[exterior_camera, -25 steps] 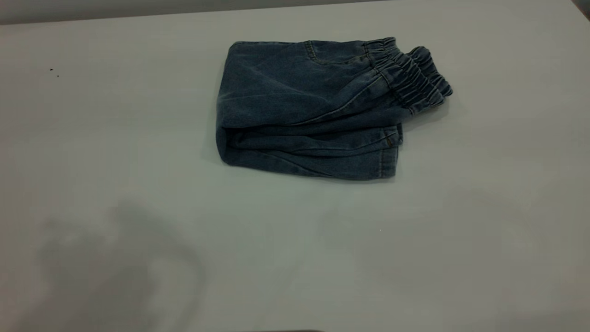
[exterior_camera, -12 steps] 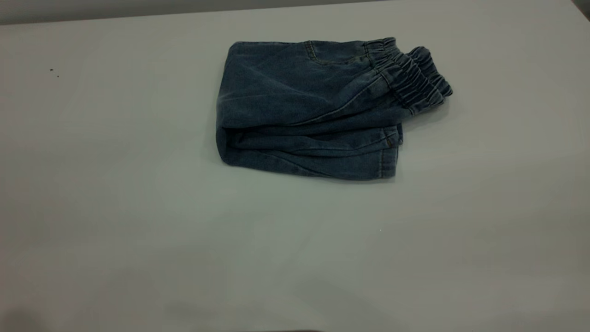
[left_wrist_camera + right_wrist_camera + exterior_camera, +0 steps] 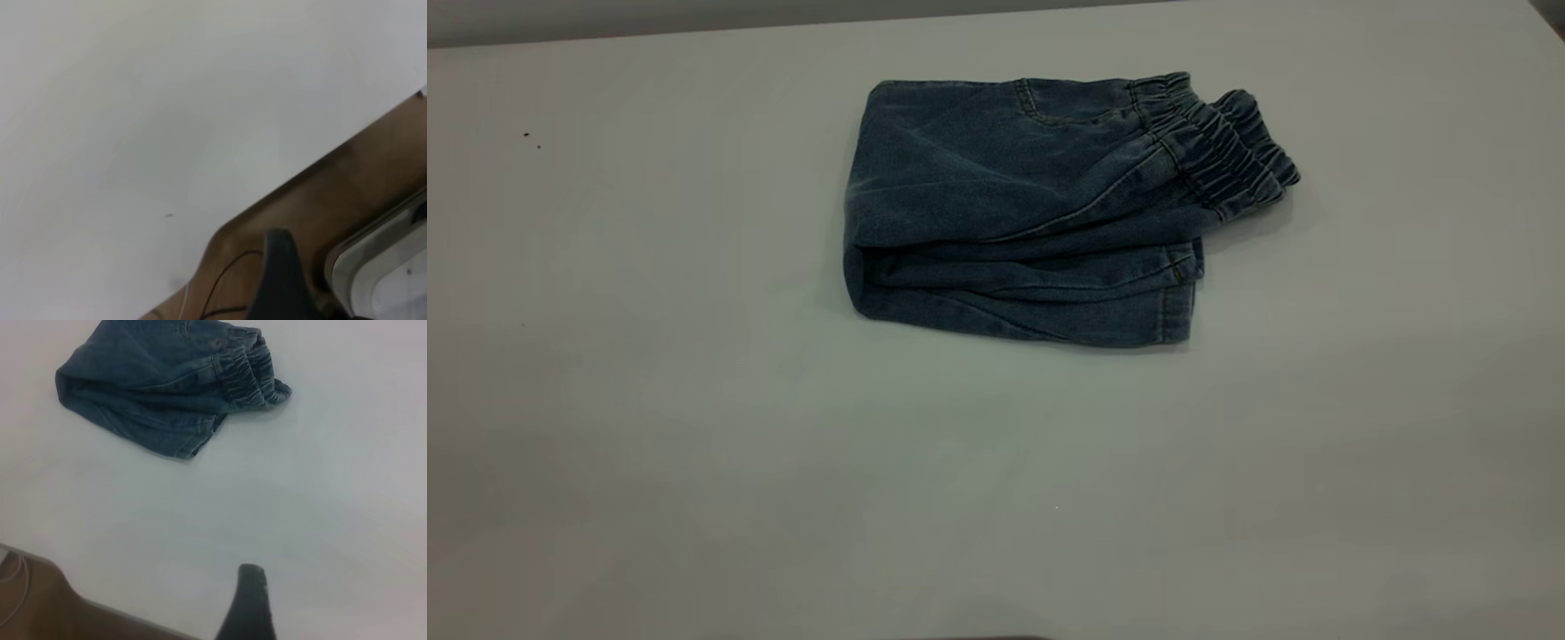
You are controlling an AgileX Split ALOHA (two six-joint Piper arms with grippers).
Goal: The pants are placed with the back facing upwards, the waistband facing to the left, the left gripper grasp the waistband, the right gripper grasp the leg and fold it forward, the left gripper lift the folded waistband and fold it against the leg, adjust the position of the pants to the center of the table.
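The pants [image 3: 1032, 204] lie folded into a compact blue denim bundle on the white table [image 3: 694, 400], a little behind and right of its middle. The ruched waistband [image 3: 1218, 147] points to the right, stacked over the stitched hem of the leg [image 3: 1178, 302]. Neither gripper appears in the exterior view. Well clear of the cloth, the right wrist view shows the pants [image 3: 160, 387] and waistband [image 3: 250, 377] far beyond a dark tip of my right gripper [image 3: 250, 587]. My left gripper [image 3: 280, 267] hangs past the table's edge [image 3: 267, 200], over a brown surface. Nothing holds the pants.
Two tiny dark specks [image 3: 531, 140] mark the table at the far left. Past the table's edge, the left wrist view shows a brown surface [image 3: 347, 193], a thin black cable [image 3: 227, 273] and a pale rounded object [image 3: 387, 267].
The soft shadows on the table's near left have slid toward the front edge and vanished. The pants have not moved.
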